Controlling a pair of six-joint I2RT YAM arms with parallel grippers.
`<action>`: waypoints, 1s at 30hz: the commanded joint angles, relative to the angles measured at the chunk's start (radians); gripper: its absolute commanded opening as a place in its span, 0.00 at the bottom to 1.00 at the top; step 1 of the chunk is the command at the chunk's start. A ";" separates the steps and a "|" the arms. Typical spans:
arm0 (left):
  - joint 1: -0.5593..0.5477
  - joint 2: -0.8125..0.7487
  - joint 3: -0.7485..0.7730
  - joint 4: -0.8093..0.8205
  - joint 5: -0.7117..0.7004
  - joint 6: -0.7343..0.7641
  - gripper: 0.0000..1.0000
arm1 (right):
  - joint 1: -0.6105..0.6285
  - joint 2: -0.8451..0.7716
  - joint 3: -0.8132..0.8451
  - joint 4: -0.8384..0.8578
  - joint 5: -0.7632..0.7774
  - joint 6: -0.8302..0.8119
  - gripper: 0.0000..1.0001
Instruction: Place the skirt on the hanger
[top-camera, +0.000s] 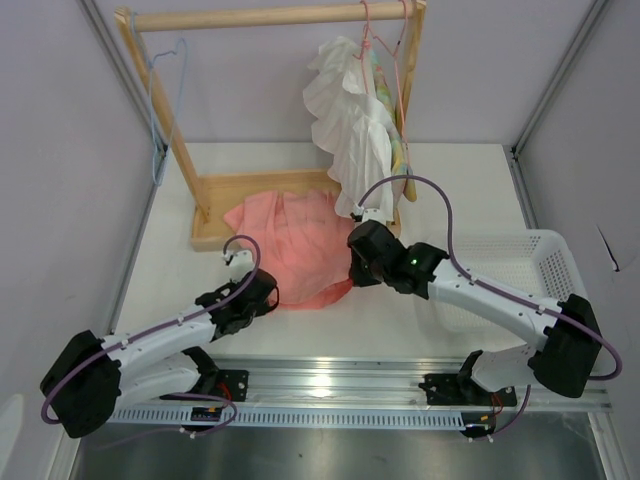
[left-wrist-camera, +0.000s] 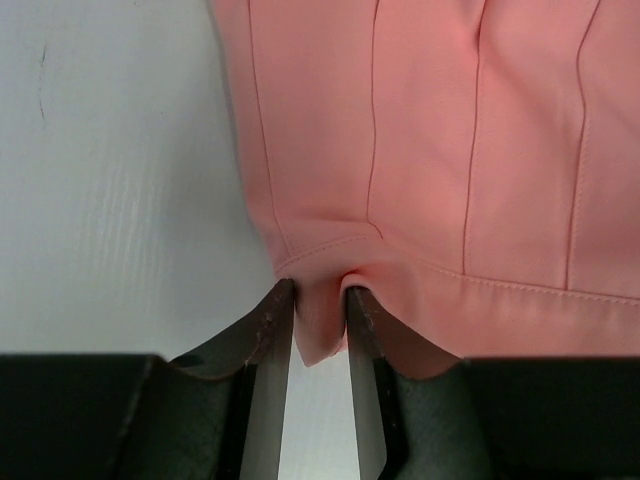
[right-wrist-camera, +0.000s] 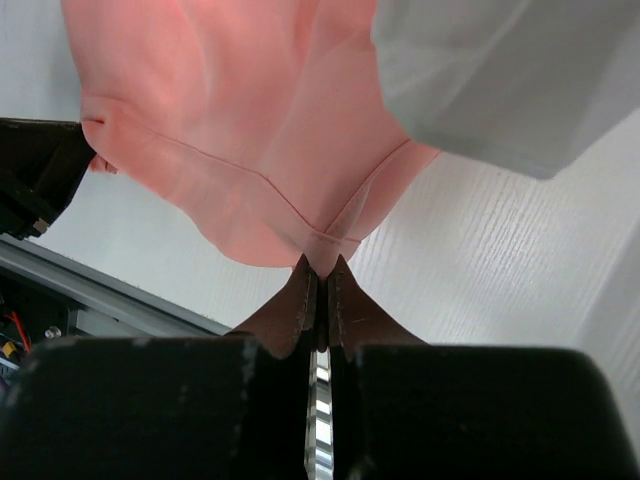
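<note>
The salmon-pink pleated skirt (top-camera: 290, 245) lies spread on the white table in front of the wooden rack. My left gripper (top-camera: 268, 292) is at its near left hem; in the left wrist view the gripper (left-wrist-camera: 320, 297) is still part open, with a small fold of the skirt's (left-wrist-camera: 430, 150) hem between its fingers. My right gripper (top-camera: 350, 268) is at the near right edge; in the right wrist view the gripper (right-wrist-camera: 322, 265) is shut on a seamed corner of the skirt (right-wrist-camera: 240, 130). The light-blue wire hanger (top-camera: 160, 110) hangs from the rack's left end, far from both grippers.
The wooden rack (top-camera: 270, 16) stands at the back, its base (top-camera: 215, 190) partly under the skirt. A white ruffled garment (top-camera: 350, 130) hangs on pink-red hangers (top-camera: 385, 40) just behind my right gripper; it also shows in the right wrist view (right-wrist-camera: 500, 80). A white basket (top-camera: 530, 265) stands at right.
</note>
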 joint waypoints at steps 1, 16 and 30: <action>-0.017 0.015 -0.012 0.025 -0.050 -0.023 0.33 | -0.024 0.030 0.065 0.045 -0.042 -0.038 0.00; -0.077 0.070 0.064 -0.093 -0.150 -0.086 0.38 | -0.111 0.069 0.068 0.081 -0.106 -0.078 0.00; -0.193 0.179 0.132 -0.162 -0.280 -0.136 0.41 | -0.213 0.087 0.128 0.078 -0.191 -0.146 0.00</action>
